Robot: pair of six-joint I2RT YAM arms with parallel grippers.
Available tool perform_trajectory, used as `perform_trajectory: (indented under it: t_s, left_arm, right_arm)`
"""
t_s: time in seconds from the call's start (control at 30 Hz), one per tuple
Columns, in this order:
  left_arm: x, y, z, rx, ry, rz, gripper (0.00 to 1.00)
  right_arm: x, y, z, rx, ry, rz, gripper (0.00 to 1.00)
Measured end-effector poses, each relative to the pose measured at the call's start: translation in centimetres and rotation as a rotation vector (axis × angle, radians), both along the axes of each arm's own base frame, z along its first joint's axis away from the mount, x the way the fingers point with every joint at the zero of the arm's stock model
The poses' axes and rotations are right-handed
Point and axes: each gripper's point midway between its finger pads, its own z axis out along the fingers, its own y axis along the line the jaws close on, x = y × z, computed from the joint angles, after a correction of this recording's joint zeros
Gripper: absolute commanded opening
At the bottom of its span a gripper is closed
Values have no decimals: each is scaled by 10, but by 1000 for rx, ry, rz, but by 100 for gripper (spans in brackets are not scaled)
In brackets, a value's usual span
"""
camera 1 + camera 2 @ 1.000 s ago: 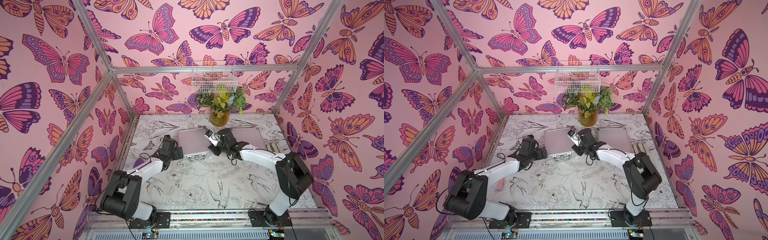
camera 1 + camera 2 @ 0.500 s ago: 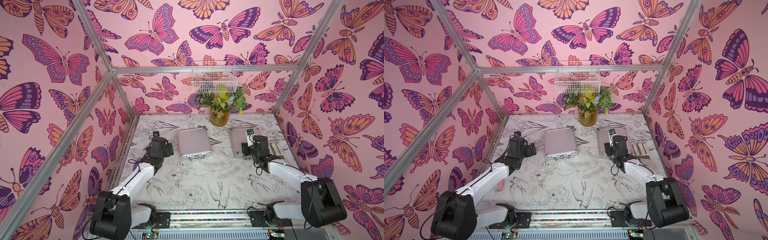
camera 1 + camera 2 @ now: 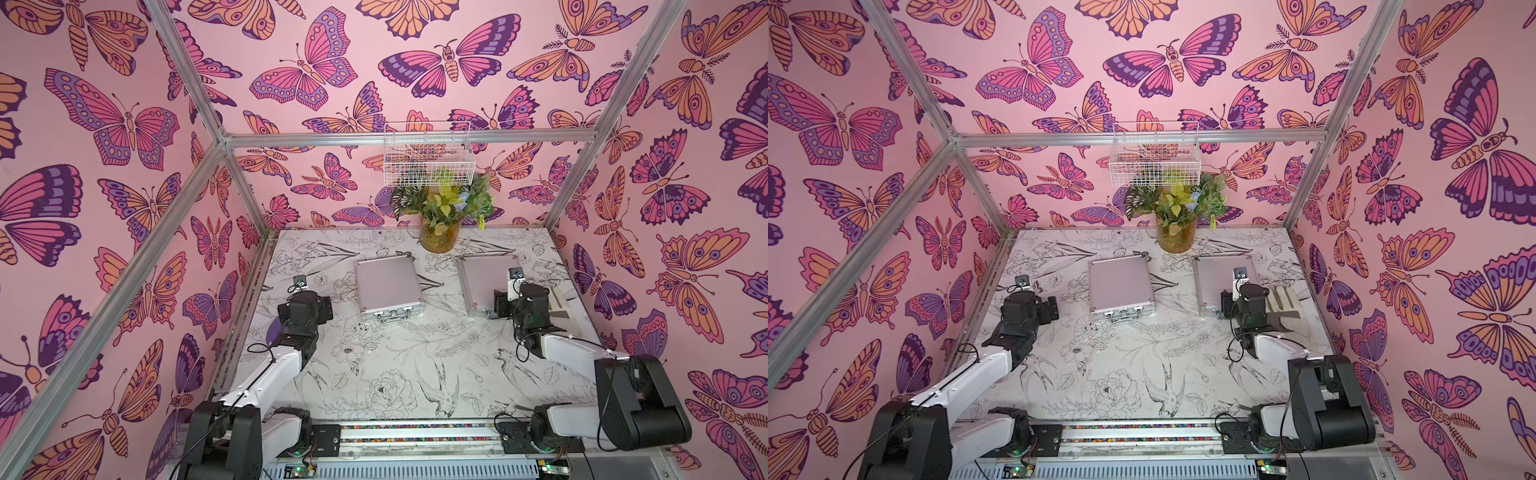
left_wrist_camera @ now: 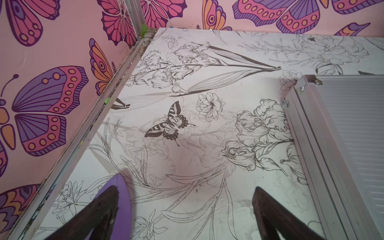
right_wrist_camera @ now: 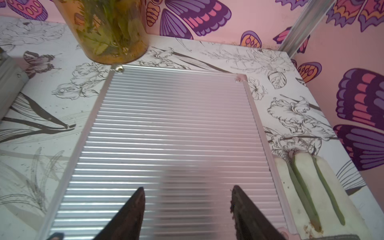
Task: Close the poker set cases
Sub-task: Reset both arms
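Both top views: flat silver ribbed-aluminium poker case mid-table, lid down, near left gripper; twin case beside it, lid down, under right gripper.
Left wrist: fingers wide apart, empty.
Right wrist: fingers apart above ribbed lid, empty; likely rigid, weighty, slick; press front edge near latches.

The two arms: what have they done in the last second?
Both pulled back from the left case: the left tool swung outward over bare table, the right tool crossed to hover over the right case. Nothing gripped. Both cases stayed shut and in place.
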Motion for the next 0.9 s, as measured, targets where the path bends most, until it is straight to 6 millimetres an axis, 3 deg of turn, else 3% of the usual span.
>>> perform_trajectory:
  t_s: [0.1,0.17,0.2,0.23,0.4,0.67,0.9]
  left_arm:
    - [1,1,-2,-2,-35,2,100]
    - [-1,2,-7,0,-54,1,100]
    - [-3,2,-10,3,-59,0,100]
    - [-5,3,-13,7,-65,-1,100]
    - [-6,7,-25,13,-80,5,100]
    - [5,17,-25,50,-114,45,100]
    - [25,14,-25,69,-174,19,100]
  right_arm:
    - [7,-10,-11,26,-7,-33,67]
    - [8,-16,-13,47,-24,-50,76]
    - [8,-18,-13,55,-38,-57,84]
    - [7,-20,-14,61,-45,-64,99]
    - [9,-22,-9,78,-80,-74,99]
    - [11,-22,-4,82,-104,-75,99]
    - [12,-22,-2,83,-108,-75,99]
